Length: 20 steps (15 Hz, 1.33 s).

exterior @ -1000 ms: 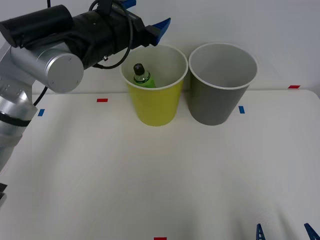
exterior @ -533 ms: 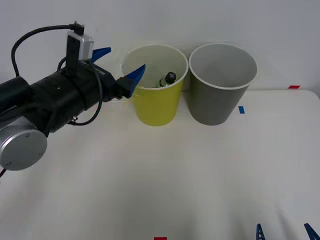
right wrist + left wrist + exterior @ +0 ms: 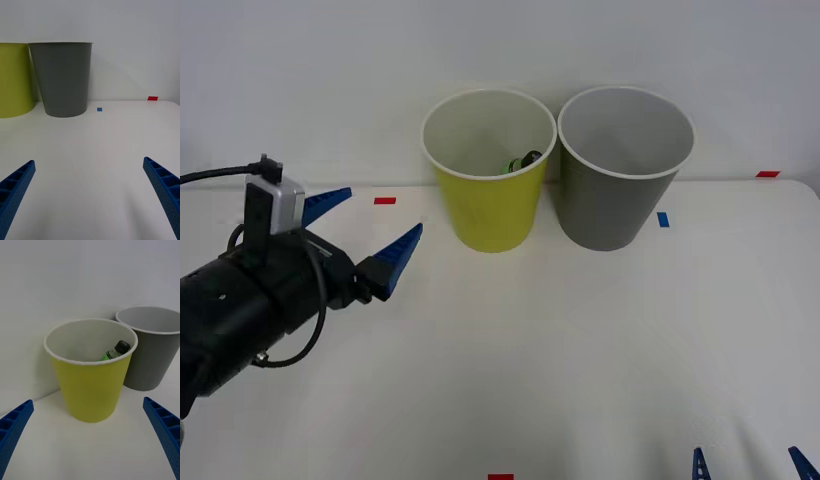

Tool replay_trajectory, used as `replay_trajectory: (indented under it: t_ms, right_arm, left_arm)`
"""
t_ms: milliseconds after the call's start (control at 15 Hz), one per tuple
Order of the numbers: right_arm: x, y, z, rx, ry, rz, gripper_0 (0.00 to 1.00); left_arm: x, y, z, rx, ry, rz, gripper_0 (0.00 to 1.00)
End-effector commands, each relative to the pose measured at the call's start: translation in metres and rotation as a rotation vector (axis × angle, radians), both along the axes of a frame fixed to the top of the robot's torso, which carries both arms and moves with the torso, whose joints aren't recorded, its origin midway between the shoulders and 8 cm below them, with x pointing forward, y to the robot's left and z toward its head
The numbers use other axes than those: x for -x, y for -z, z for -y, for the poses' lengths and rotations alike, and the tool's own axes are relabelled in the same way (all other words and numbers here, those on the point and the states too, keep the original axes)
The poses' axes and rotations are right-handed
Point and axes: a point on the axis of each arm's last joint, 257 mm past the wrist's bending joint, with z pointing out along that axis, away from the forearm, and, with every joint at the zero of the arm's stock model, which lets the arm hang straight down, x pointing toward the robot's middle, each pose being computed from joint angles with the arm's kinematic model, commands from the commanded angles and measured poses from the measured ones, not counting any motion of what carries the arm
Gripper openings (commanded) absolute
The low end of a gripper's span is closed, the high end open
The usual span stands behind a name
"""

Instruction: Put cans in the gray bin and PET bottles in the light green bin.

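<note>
PET bottle [image 3: 525,161] lies tilted inside the light green bin [image 3: 488,210], upper centre, touching the gray bin [image 3: 616,205]. Left gripper [image 3: 368,232], fingers wide, hovers left over bare table [image 3: 580,350]; right gripper [image 3: 746,466], wide, lower right.

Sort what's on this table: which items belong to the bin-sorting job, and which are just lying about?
Job: light green bin; PET bottle lying inside it; gray bin; left gripper, open; right gripper, open.

Lying about: red tape marks; blue tape marks.
</note>
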Motion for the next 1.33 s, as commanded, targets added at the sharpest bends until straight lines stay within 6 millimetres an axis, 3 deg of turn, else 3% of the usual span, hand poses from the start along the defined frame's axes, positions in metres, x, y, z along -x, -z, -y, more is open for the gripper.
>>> replay_trajectory:
  t_ms: [67, 400, 533, 733, 1067, 1333]
  right_arm:
    - [0.0, 0.0, 0.0, 0.0, 0.0, 0.0, 1.0]
    - [0.0, 0.0, 0.0, 0.0, 0.0, 0.0, 1.0]
    - [0.0, 0.0, 0.0, 0.0, 0.0, 0.0, 1.0]
    - [0.0, 0.0, 0.0, 0.0, 0.0, 0.0, 1.0]
    - [0.0, 0.0, 0.0, 0.0, 0.0, 0.0, 1.0]
    - [0.0, 0.0, 0.0, 0.0, 0.0, 0.0, 1.0]
  left_arm:
    - [0.031, 0.017, -0.012, 0.034, -0.04, -0.06, 1.0]
    - [0.049, 0.034, -0.026, 0.149, -0.148, -0.117, 1.0]
    - [0.051, 0.036, -0.028, 0.156, -0.167, -0.103, 1.0]
    - [0.046, 0.046, -0.047, 0.122, -0.223, -0.074, 1.0]
    - [0.049, 0.091, -0.066, 0.057, -0.268, 0.054, 1.0]
    - [0.075, 0.116, -0.077, 0.063, -0.309, 0.023, 1.0]
